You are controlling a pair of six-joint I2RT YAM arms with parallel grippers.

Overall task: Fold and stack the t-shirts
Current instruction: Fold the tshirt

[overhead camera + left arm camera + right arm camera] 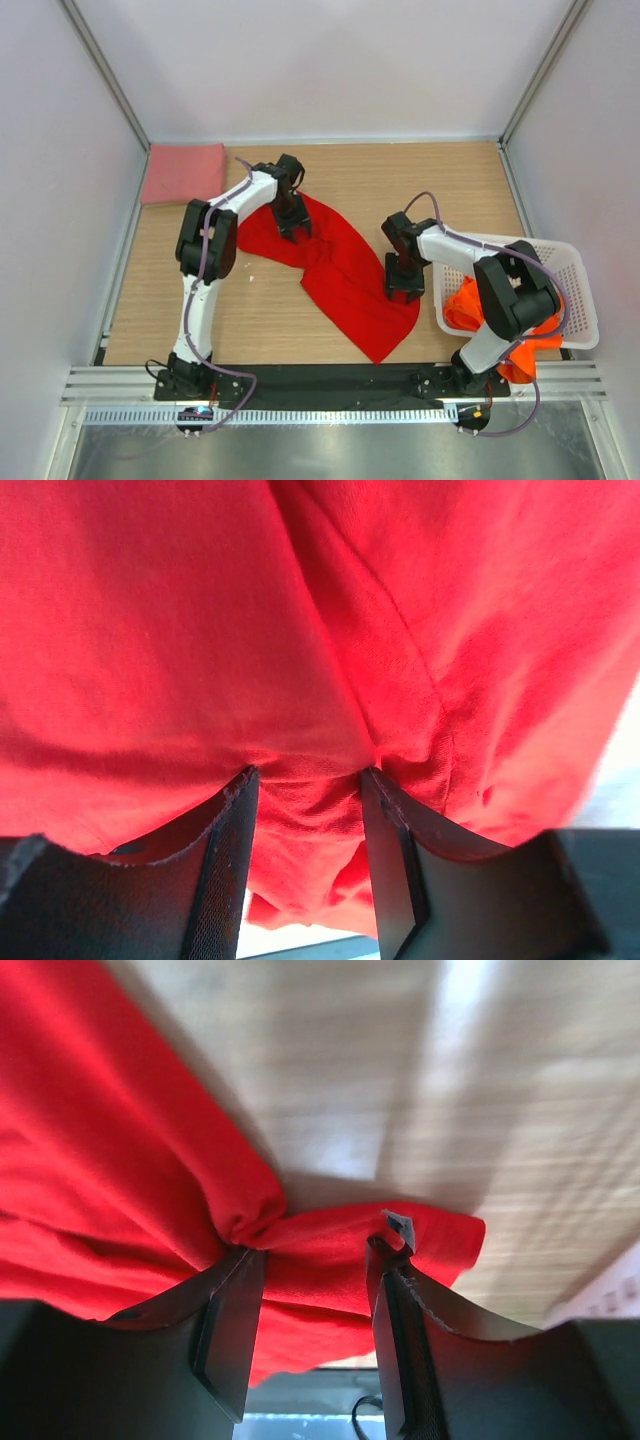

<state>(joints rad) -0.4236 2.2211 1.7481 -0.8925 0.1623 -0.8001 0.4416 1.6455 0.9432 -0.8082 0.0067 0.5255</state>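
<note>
A bright red t-shirt (340, 275) lies spread diagonally across the middle of the wooden table. My left gripper (293, 226) is at the shirt's upper part. In the left wrist view its fingers (228, 860) are parted around a bunched fold of the red t-shirt (310, 810). My right gripper (404, 290) sits at the shirt's right edge. There a flap of the red t-shirt (320, 1260) lies loosely between its parted fingers (232, 1320), low over the table. A folded salmon pink t-shirt (183, 172) lies at the back left. Orange cloth lies in the basket.
A white lattice basket (570, 270) stands at the right edge of the table, with orange cloth spilling over its near side (518, 362). Grey walls close in the table on three sides. Bare wood (430, 180) shows behind the red shirt.
</note>
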